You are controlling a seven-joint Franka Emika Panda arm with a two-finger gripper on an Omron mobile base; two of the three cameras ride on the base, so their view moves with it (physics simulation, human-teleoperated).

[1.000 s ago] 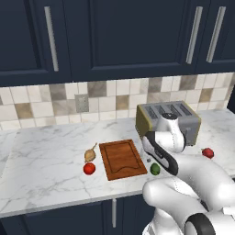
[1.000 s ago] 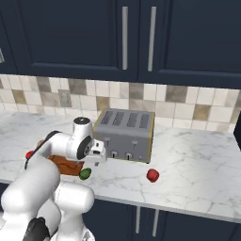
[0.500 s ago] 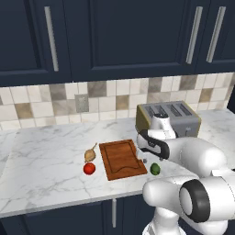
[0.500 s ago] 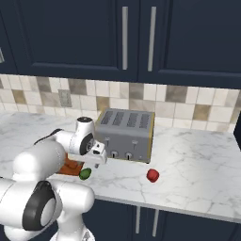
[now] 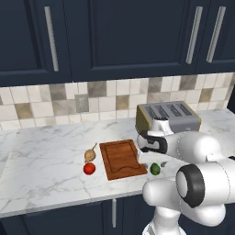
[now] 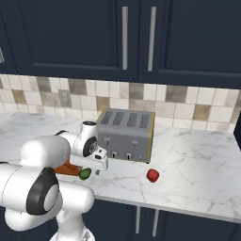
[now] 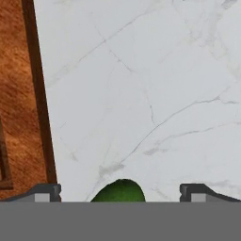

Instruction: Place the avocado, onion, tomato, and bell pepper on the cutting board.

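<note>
The dark green avocado (image 5: 155, 169) lies on the counter just right of the reddish-brown cutting board (image 5: 120, 157). My gripper (image 5: 154, 160) hangs open right above it, pointing down. In the hand view the avocado (image 7: 120, 192) sits between the two fingertips (image 7: 45, 191), with the cutting board (image 7: 19, 94) along the left edge. The tan onion (image 5: 90, 154) and the red tomato (image 5: 89, 169) rest left of the board. From the right base view the avocado (image 6: 85, 174) sits under the gripper (image 6: 90, 168), and the red bell pepper (image 6: 152, 175) lies in front of the toaster.
A silver toaster (image 5: 167, 115) stands behind the gripper, close to the backsplash. The counter's front edge (image 5: 92, 199) runs just in front of the avocado. Dark cabinets hang overhead.
The arm's elbow has swung round to the right while the hand stays over the avocado, a little lower. The arm now hides the bell pepper in the left base view. The jaws remain open.
</note>
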